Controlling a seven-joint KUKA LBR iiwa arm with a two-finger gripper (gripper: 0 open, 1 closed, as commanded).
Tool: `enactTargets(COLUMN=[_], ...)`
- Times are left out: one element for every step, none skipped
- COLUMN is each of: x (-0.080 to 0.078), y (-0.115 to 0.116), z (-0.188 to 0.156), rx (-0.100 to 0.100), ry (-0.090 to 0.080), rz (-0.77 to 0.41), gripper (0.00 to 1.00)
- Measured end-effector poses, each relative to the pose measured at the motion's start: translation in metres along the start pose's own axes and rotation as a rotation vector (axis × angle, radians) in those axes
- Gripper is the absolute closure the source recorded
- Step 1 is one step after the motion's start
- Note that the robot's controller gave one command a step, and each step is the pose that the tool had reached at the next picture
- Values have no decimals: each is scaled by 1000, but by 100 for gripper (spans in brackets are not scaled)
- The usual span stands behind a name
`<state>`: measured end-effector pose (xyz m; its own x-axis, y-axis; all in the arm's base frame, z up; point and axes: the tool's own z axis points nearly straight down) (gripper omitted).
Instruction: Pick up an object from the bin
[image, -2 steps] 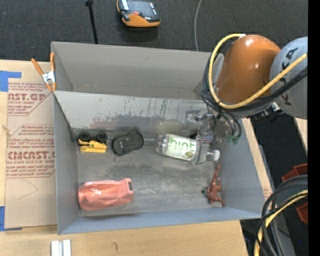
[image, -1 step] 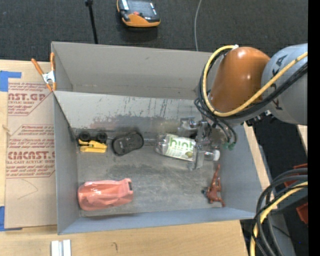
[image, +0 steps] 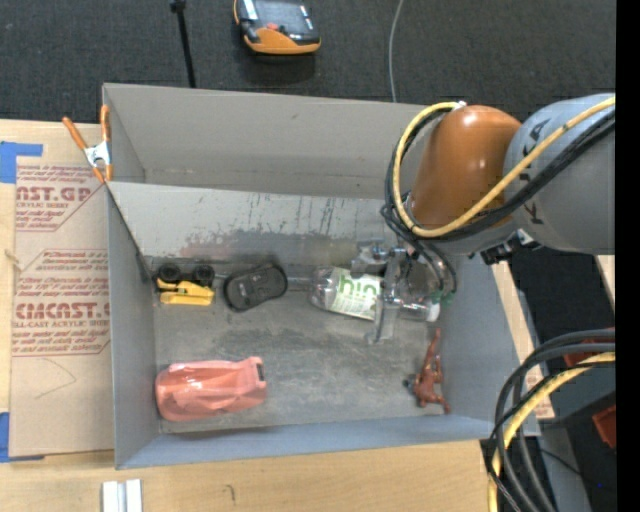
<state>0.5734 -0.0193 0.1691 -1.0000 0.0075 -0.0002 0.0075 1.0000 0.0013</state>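
View from above into a grey metal bin with a few loose things spread over its floor. At the far left, against the back wall, lies a small yellow and black toy truck. Just right of it is a dark, rounded disc, its kind unclear. Nearer the front on the left, well apart from the rest, lies a soft pink pouch. Right of centre, a clear plastic bottle with a green and white label lies on its side near the back wall. The tool hangs at the bottle's right end, low over the floor, at or touching the bottle. Whether it is released, clenched or grasping the bottle cannot be told from this angle. Above it bulks the arm, with an orange cover and yellow cables, reaching in from the right. Near the front on the right lies a small red figure, apart from the tool. The bottle is probably the thing to be picked. The risk is that it is smooth and round. Caught near its end and not its middle, it could tip, slip free or roll toward the back wall. A low sweep could also knock the red figure.
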Motion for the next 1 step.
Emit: enactTargets(x=[6], y=[-5], z=[42], rx=[0], ry=[-5], rz=[177], gripper=[0])
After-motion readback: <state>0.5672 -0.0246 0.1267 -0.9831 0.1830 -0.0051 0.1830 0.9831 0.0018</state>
